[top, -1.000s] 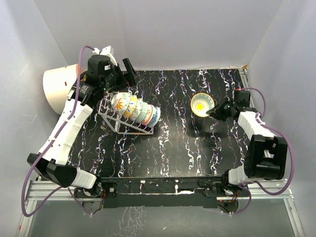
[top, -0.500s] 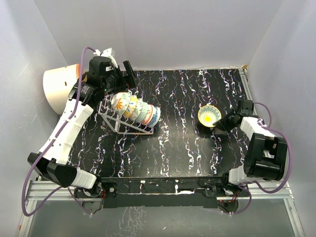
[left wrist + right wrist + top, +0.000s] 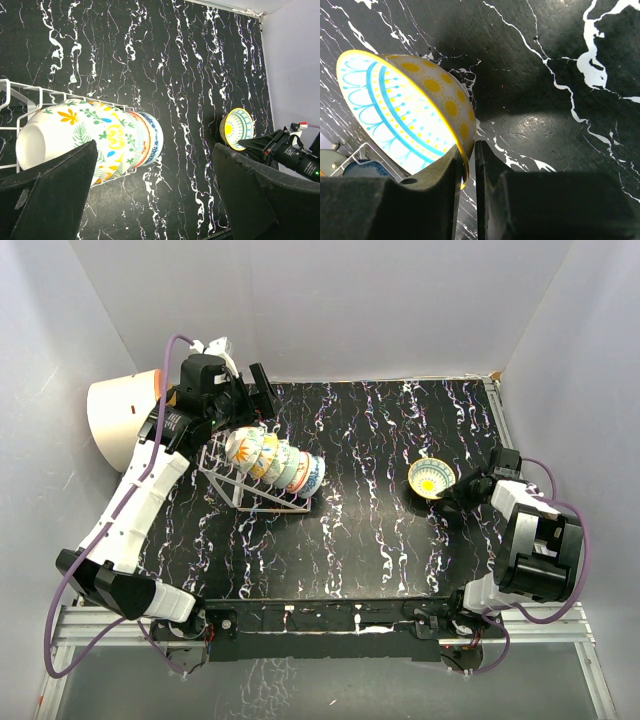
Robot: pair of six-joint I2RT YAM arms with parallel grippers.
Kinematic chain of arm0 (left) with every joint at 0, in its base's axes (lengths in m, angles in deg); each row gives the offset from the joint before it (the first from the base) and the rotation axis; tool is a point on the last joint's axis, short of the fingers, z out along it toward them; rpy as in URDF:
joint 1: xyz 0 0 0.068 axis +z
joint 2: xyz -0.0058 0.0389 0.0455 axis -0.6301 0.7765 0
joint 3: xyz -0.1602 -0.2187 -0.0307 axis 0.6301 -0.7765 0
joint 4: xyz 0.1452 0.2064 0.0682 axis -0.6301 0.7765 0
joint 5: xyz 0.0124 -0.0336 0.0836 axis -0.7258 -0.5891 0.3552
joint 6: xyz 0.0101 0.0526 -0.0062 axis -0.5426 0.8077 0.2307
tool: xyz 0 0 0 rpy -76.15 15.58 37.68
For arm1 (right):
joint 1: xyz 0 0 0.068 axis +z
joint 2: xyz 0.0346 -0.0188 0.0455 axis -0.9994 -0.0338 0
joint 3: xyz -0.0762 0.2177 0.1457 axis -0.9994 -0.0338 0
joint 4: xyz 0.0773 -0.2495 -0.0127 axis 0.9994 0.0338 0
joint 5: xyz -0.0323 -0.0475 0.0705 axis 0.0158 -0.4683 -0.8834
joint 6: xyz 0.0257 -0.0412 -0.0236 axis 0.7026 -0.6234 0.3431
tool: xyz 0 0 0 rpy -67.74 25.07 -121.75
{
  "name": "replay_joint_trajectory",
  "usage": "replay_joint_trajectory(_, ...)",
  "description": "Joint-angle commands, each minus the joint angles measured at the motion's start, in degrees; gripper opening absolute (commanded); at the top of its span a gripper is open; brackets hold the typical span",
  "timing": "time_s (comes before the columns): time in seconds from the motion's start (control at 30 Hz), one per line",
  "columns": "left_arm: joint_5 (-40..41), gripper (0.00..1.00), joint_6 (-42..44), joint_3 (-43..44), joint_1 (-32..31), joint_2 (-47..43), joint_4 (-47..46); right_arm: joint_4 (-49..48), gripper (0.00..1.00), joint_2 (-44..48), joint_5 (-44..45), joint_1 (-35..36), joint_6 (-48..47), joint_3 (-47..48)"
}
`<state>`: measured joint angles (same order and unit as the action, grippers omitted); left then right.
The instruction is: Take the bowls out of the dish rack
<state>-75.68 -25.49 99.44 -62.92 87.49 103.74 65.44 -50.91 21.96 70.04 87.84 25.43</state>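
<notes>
Right pincer [image 3: 468, 150] clenched on the rim of a yellow-and-teal bowl [image 3: 405, 110], nearly upright, low over the right side of the black marbled table [image 3: 360, 540]. Other bowls [image 3: 272, 460] nested on their sides in a row in the dish rack [image 3: 222, 478] at the left. Left pincer [image 3: 252, 395] released, spread wide, hovering by the rack's far end, grasping nothing.

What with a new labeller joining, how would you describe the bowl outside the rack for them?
On the black marbled table, look right, away from the dish rack with its nested bowls. The lone yellow bowl is nearly upright there, rim pinched by the right hand; its inside is yellow-centred with teal arcs.
</notes>
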Motion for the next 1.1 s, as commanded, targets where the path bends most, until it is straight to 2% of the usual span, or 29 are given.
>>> replay_joint_trajectory(0.0,0.5,0.97,1.0,0.78,-0.14,-1.69,0.04,-2.77,0.2,0.84,0.37,-0.78,1.15,-0.26)
replay_joint_trajectory(0.13,0.27,0.97,1.34,1.09,-0.14,-1.13,0.23,-2.57,0.27,1.44,-0.02,-0.87,1.59,-0.18)
replay_joint_trajectory(0.33,0.22,0.97,1.72,1.86,-0.14,-0.67,0.6,-1.98,0.5,4.52,1.11,-0.95,2.16,-0.14)
replay_joint_trajectory(0.4,0.39,0.97,2.01,2.27,-0.14,-0.59,0.98,-1.5,0.54,5.32,1.4,-1.05,2.31,0.18)
replay_joint_trajectory(0.63,2.86,0.97,4.43,2.73,-0.14,-0.96,3.16,3.84,0.59,6.88,6.61,-1.18,0.35,4.74)
replay_joint_trajectory(0.87,9.14,0.97,10.22,4.69,-0.14,-0.37,9.33,9.36,0.62,6.22,13.35,-1.23,-5.52,13.14)
replay_joint_trajectory(1.07,12.08,0.97,12.21,3.13,-0.14,-1.56,10.22,10.8,0.63,5.42,13.17,0.59,-10.71,19.95)
